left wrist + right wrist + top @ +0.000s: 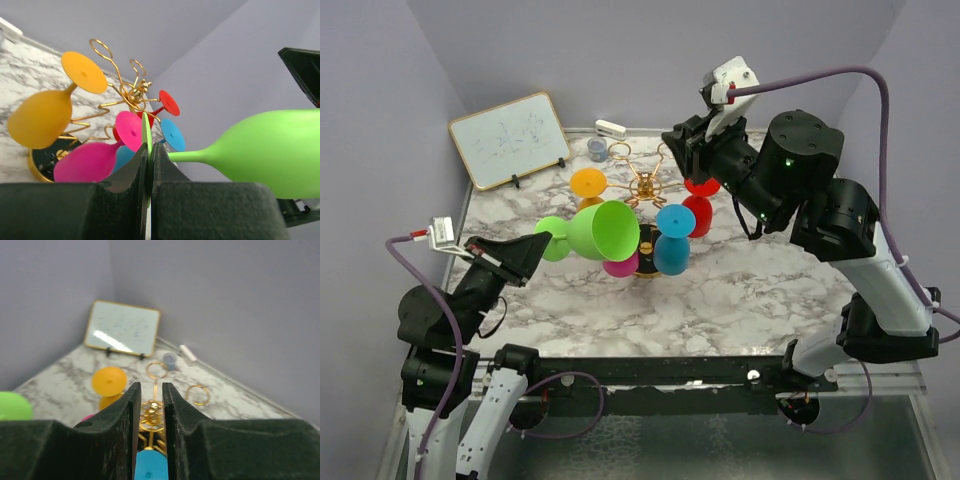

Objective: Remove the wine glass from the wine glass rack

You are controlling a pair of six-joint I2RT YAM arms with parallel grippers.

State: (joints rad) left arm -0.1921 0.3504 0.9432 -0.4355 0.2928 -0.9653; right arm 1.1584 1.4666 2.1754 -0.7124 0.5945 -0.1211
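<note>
Left tool (149,156) pinching the wine glass (270,150) foot, right tool (151,402) narrowly parted, we should ease it back from the rack (134,93) ahead.

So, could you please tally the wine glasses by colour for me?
Orange glass: 1
Green glass: 1
Pink glass: 1
Blue glass: 1
Red glass: 1
Total: 5
</note>
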